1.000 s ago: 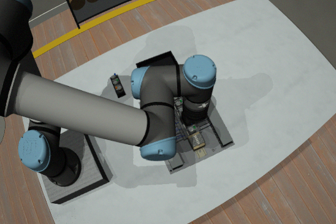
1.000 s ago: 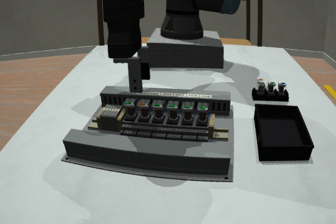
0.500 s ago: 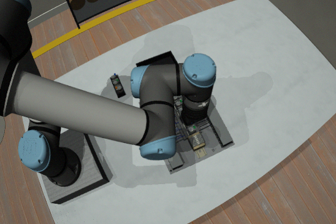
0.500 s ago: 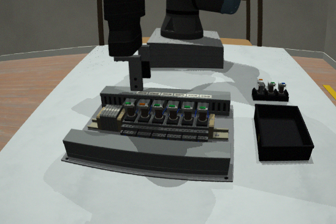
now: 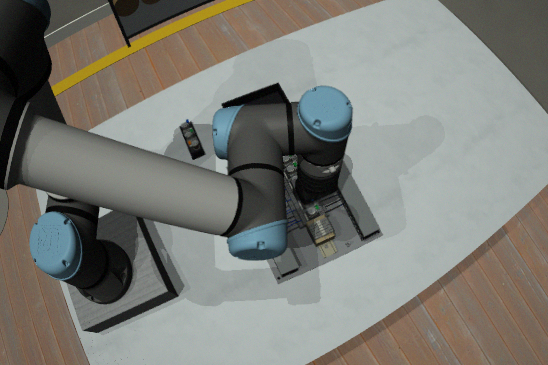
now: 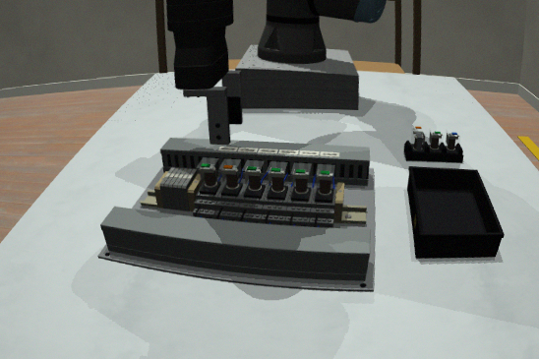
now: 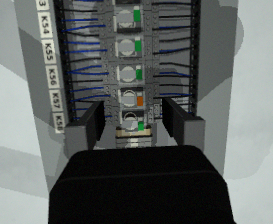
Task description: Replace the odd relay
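In the wrist view, the orange-button relay (image 6: 230, 178) (image 7: 133, 98) lies above centre, ahead of my wide-open gripper (image 6: 225, 140) (image 7: 133, 111)

The arm reaches out, its long link (image 5: 132, 170) sloping down to a blue-capped elbow-like joint, while the wrist (image 5: 320, 173) (image 6: 201, 37) points downward. The claw (image 6: 223, 126) (image 7: 133, 111) hangs above the desk (image 5: 450, 153) (image 6: 246, 328), fingers spread wide with nothing between them.
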Action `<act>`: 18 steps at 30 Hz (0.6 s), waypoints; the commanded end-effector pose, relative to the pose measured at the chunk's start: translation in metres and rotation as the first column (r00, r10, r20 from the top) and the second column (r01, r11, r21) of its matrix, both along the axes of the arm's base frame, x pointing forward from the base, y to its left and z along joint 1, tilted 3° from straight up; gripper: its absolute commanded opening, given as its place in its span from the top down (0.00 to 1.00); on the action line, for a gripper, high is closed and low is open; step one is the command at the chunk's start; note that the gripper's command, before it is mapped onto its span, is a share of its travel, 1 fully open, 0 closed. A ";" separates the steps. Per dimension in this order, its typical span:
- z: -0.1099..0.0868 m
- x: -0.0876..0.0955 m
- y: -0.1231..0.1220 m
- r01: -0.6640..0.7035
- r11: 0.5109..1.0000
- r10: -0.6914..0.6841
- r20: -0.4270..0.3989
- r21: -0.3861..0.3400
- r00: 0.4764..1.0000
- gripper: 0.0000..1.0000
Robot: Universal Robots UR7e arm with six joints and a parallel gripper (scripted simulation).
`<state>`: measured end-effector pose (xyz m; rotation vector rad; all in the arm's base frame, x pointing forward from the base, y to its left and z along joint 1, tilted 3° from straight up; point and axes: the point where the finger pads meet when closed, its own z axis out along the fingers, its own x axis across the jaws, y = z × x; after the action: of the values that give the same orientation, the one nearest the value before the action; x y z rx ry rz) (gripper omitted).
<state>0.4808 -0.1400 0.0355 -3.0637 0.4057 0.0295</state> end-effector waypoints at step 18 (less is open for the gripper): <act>-0.044 0.000 0.003 0.000 1.000 0.000 0.001 -0.001 1.000 0.00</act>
<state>0.4801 -0.1365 -0.0095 -3.0629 0.4057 0.0318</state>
